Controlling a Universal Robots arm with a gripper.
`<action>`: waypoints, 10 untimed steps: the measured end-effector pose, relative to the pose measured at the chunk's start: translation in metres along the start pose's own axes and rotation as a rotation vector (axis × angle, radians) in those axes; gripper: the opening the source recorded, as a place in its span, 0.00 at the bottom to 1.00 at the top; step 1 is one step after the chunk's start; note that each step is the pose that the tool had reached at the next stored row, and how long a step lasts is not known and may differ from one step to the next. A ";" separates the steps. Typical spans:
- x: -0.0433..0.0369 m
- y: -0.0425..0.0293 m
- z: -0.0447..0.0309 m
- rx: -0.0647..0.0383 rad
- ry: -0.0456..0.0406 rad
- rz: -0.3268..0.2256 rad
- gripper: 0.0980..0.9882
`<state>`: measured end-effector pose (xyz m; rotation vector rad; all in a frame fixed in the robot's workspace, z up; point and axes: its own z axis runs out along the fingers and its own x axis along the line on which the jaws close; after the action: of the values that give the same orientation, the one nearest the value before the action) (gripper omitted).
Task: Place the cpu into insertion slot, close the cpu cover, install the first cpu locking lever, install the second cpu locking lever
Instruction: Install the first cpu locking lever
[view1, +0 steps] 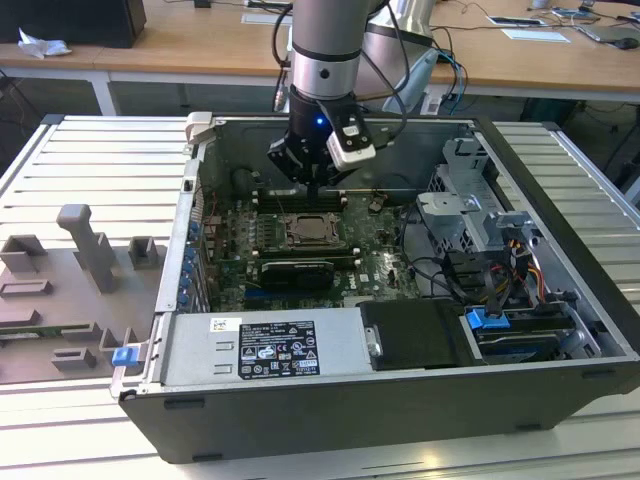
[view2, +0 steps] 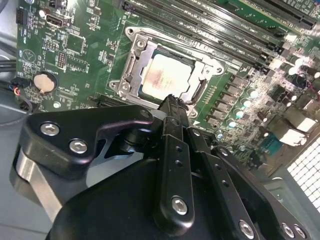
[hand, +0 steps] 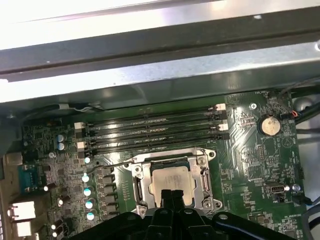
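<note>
Here, closest to the camera in the second wrist view, the black gripper (view2: 172, 102) shows its body. Its fingers (view2: 172, 150) run forward as one narrow bar, pressed together with nothing held between them. Their tip sits at the near edge of the insertion slot (hand: 131, 169), over its metal rim; whether it touches the rim or hangs just above it cannot be told.

Just beyond the tip, the cpu (view2: 165, 75) lies flat inside the slot with its pale metal top facing up. It is square, so no side is the long one, and its edges run parallel to the slot's rim and to the memory slots. The cpu cover (view2: 131, 75) lies down flat around it, and the chip shows through its window.

Farther on, long black memory slots (hand: 150, 132) run side by side across the green board. A round coin cell (hand: 270, 125) sits off to one side, and the grey case wall (hand: 150, 75) rises behind them.

In the exterior view, the arm reaches down into the open computer case (view1: 300, 420). The case lies on a slatted metal worktop (view1: 100, 150).
</note>
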<state>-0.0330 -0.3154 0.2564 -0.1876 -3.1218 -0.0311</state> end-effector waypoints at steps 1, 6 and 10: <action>0.0000 0.0000 0.0000 0.000 0.0001 -0.008 0.01; 0.0000 0.0000 0.0000 0.001 0.0011 -0.055 0.01; 0.0000 0.0000 0.0000 0.002 0.0024 -0.121 0.01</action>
<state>-0.0330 -0.3154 0.2564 0.0010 -3.1262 -0.0300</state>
